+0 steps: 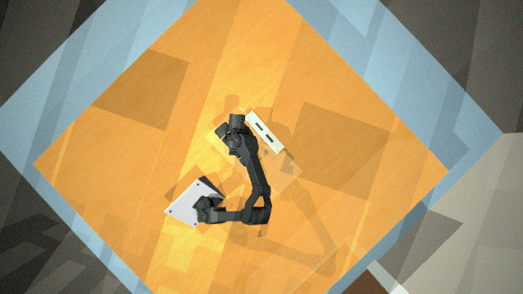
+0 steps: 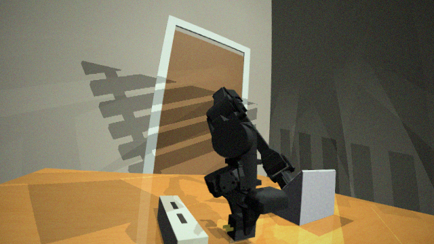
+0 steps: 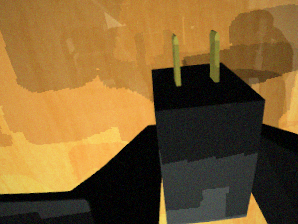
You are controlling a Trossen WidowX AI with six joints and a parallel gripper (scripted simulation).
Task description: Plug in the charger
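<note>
The tool (image 1: 233, 140) (image 2: 243, 226) (image 3: 192, 131) pinches the black plug (image 2: 239, 231) (image 3: 210, 130). From the side, its prongs (image 2: 227, 228) (image 3: 215, 57) point near nine o'clock, toward the white strip (image 1: 277, 145) (image 2: 192, 234), whose holes (image 1: 270, 138) (image 2: 182, 218) face up.

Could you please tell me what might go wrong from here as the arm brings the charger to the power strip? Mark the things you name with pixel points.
The prongs (image 2: 228, 228) (image 3: 215, 57) point sideways, while the outlet slots face up on the power strip (image 1: 278, 146) (image 2: 192, 230); without a turn, they could hit its side.

The pincer (image 3: 192, 131) holds the charger (image 2: 241, 228) (image 3: 210, 130) by its body, so a stiff shutter might tilt it in the grip.

Both slots sit close together, so a small misalignment could perhaps send the prongs to the wrong outlet.
</note>
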